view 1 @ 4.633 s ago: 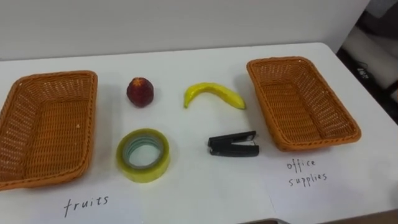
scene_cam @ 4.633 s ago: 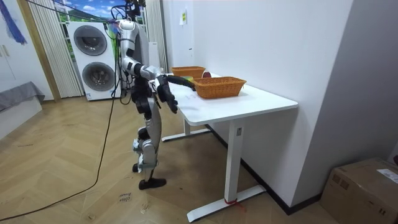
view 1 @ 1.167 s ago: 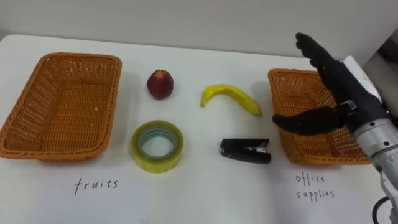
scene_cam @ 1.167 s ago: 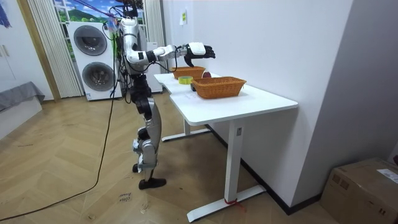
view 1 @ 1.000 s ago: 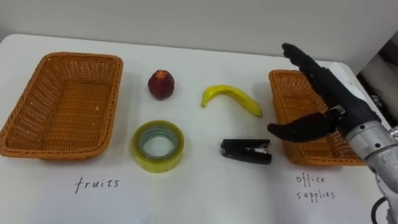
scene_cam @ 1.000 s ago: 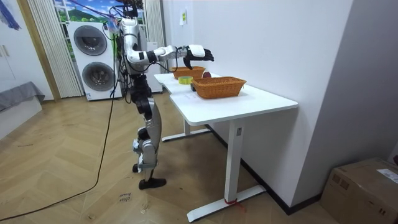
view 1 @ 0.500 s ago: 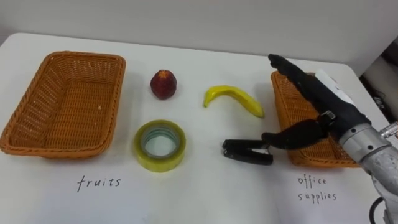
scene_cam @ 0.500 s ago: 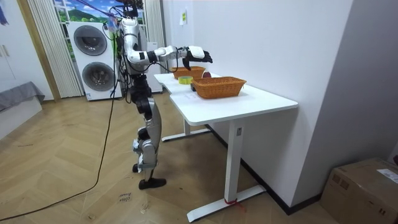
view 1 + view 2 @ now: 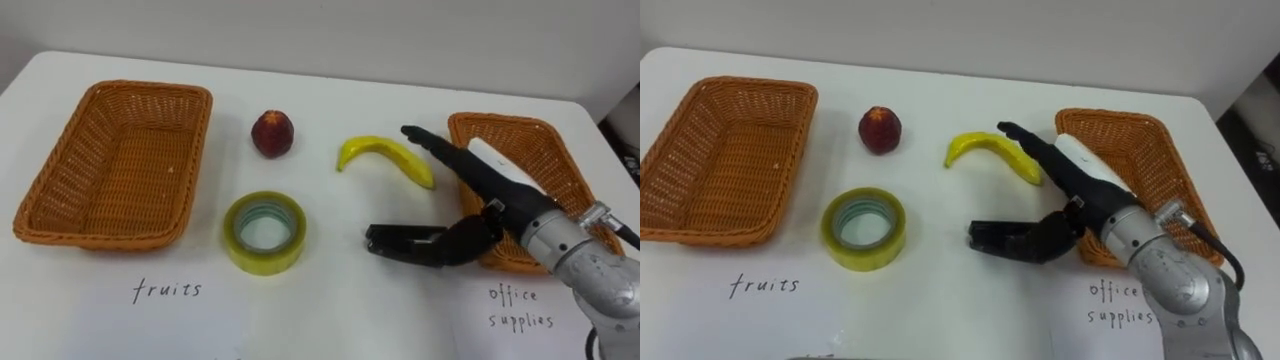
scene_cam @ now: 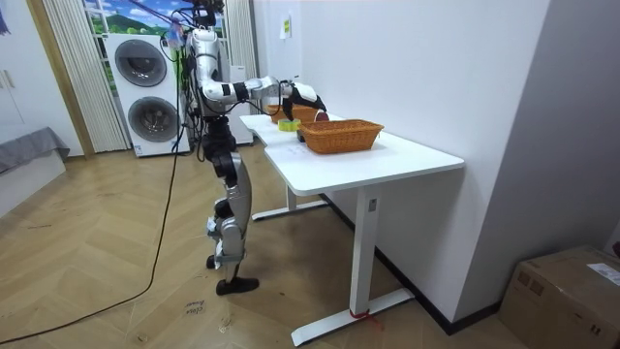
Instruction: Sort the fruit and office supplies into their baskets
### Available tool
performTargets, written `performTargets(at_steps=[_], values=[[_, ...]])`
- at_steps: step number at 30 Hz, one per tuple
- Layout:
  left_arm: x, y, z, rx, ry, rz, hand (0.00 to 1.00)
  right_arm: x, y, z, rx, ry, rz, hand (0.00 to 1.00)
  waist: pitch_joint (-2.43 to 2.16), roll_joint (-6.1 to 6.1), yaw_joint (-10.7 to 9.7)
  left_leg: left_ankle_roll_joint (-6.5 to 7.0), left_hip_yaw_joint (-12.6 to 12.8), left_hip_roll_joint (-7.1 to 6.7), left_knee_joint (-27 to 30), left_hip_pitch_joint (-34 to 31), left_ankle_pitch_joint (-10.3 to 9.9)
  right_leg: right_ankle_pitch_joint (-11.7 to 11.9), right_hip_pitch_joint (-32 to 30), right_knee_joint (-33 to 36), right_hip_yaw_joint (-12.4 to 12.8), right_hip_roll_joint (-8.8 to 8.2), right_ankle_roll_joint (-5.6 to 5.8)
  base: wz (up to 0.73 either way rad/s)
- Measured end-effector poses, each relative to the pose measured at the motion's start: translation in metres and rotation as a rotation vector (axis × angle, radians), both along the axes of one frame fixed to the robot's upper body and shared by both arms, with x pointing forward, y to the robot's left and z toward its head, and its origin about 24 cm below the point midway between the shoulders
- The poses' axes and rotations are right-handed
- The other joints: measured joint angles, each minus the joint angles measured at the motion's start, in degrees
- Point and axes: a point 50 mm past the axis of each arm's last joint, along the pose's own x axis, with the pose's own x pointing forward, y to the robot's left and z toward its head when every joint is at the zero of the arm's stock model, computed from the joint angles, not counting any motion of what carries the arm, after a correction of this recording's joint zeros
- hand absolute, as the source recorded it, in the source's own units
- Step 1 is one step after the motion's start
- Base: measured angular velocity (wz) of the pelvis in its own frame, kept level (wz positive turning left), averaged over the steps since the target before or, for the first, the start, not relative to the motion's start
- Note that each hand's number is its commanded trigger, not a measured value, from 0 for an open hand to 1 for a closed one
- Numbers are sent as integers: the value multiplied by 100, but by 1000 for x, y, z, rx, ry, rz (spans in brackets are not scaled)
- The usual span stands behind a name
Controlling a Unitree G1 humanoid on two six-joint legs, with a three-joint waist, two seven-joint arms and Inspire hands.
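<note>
A left basket and a right basket sit at either end of the white bench. Between them lie a red fruit, a banana, a roll of tape and a black stapler. The right hand reaches in over the right basket's near corner. It is released, with its fingers out near the banana's right end and its thumb over the stapler's right end. The stapler lies flat on the bench, ungrasped.

Two head eyes close over table; room camera distant
</note>
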Motion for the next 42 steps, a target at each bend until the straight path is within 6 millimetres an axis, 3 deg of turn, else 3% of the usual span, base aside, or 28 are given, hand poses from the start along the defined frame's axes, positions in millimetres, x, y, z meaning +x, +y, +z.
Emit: performTargets(at_steps=[19, 23, 34, 42], values=[[12, -1, 0, 0, -20, -9, 0, -2, -6, -15, -86, 82, -46, 0, 10, -93, 131, 2, -3, -7, -29, -5, 1, 0, -13, -21, 1, 0, 1, 0], [15, -1, 1, 4, -22, -18, 0, -3, -7, -26, -77, 125, -67, 0, 9, -110, 129, 3, -7, -10, -19, 6, 2, 1, 6, -25, 3, -3, 2, 0], [14, -3, -1, 3, -6, -14, 0, -5, -8, -36, -107, 165, -95, 0, 16, -45, 128, 3, -27, -13, -7, 12, 1, 4, 36, -19, -30, -9, 4, 1], [17, -7, -1, 1, -13, -25, 0, -5, 2, -40, -105, 182, -57, 0, 18, 0, 150, 3, -25, -11, -30, 22, 2, 4, 63, -21, -46, -11, 4, 0]])
